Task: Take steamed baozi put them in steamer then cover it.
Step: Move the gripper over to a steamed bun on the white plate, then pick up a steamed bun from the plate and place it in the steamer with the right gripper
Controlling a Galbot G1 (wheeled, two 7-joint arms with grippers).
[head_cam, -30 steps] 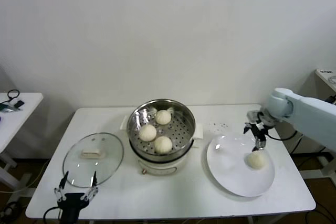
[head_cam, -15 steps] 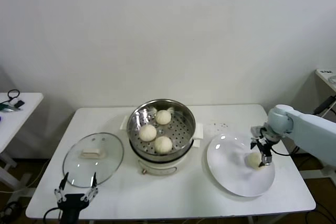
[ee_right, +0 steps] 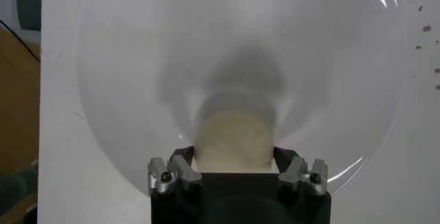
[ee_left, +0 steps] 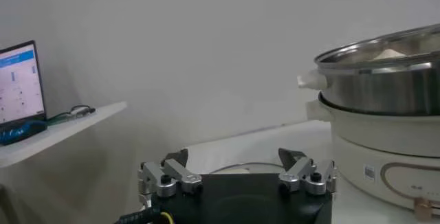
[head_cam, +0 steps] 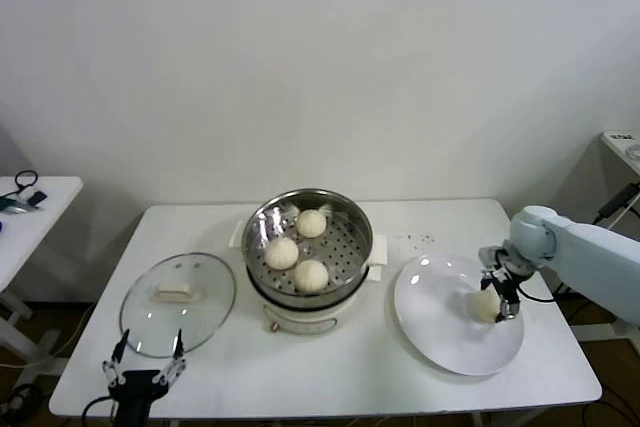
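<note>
Cream baozi (ee_right: pixel 232 141) between right gripper (ee_right: pixel 234 170) fingers.

three buns (head_cam: pixel 297 250) in the open steamer (head_cam: pixel 308 257), right claw (head_cam: pixel 497 295) around the fourth on the plate (head_cam: pixel 440 332)

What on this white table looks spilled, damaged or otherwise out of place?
Only small dark specks on the white table, between the shiny steel steamer and the flat white plate, look like spilled crumbs. Nothing looks damaged or tipped.
</note>
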